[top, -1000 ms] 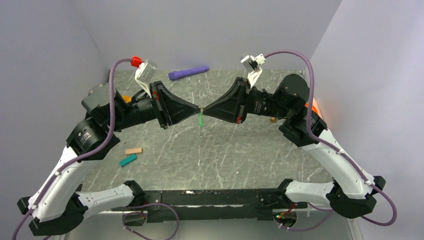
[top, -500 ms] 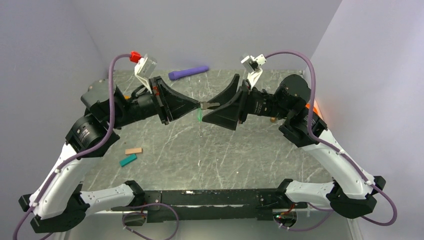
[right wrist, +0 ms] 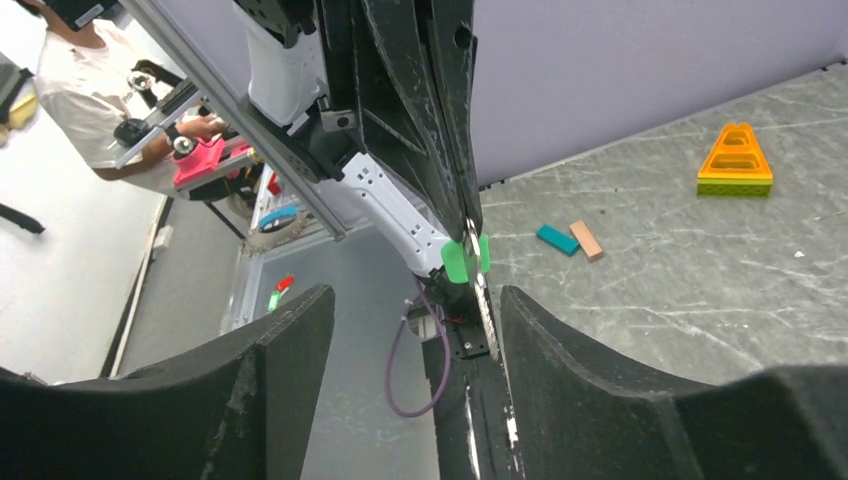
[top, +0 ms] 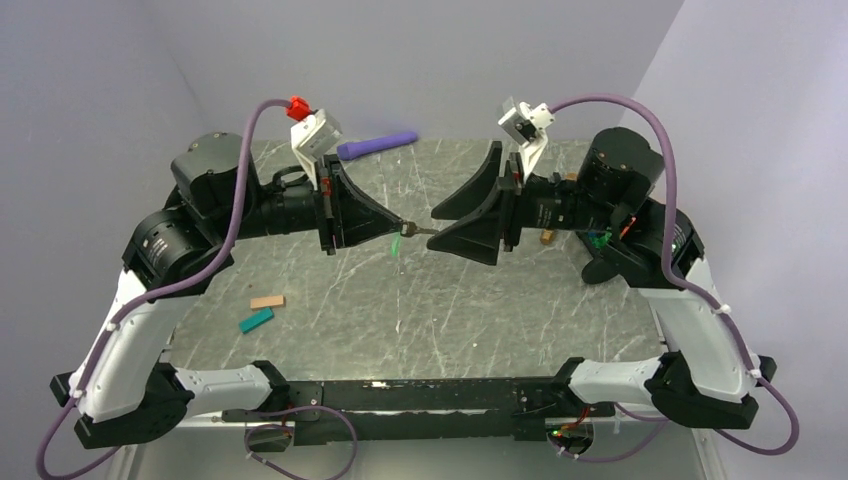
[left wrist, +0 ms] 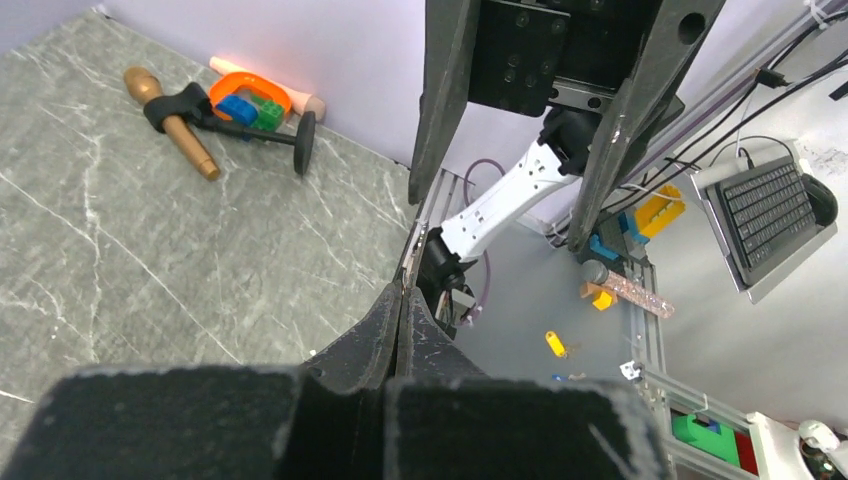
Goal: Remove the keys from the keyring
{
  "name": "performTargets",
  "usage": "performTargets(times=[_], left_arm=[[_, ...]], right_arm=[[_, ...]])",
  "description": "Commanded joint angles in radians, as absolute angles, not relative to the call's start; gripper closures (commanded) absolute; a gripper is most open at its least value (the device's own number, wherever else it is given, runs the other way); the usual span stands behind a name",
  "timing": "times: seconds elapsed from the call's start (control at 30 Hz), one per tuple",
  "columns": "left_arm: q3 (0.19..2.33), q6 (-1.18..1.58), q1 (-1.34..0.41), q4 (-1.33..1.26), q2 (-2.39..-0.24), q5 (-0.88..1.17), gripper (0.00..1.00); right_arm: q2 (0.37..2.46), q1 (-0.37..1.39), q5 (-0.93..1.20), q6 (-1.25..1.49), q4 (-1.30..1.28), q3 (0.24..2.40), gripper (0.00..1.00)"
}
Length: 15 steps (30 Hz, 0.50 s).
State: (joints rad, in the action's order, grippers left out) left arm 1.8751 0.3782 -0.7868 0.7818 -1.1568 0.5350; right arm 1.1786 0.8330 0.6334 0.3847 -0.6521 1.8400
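Holding the keys (top: 397,243) lengthwise sideways, left end effector (top: 404,226) clamped; right end effector (top: 433,228) spread

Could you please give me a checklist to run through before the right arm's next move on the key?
1. Left gripper shut: ok.
2. Green key held level at its tips, in the air: ok.
3. Right gripper open: ok.
4. Right fingers around the key: not ok, it appears to sit just beyond their tips.
5. Keyring visible: cannot tell, too small.
6. Teal block and tan block away from both grippers: ok.
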Motion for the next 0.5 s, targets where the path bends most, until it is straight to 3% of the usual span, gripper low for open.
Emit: performTargets(times=[0.0,0.3,0.47], left_arm=[[1.871,0.362,-0.788,0.772,-1.162,0.598,1.0],[1.854,0.371,-0.788,0.749,-1.167,0.592,1.0],[1.839,0.374,-0.788,0.739,-1.161,0.576,1.0]], right_arm=[[1.254,0.835,0.675,0.318,-0.777,1.922,0.38],[1.294,0.834,0.717,0.307,-0.791,1.927,0.52],[1.286,0.835,0.724,0.312,-0.779,1.902,0.72]])
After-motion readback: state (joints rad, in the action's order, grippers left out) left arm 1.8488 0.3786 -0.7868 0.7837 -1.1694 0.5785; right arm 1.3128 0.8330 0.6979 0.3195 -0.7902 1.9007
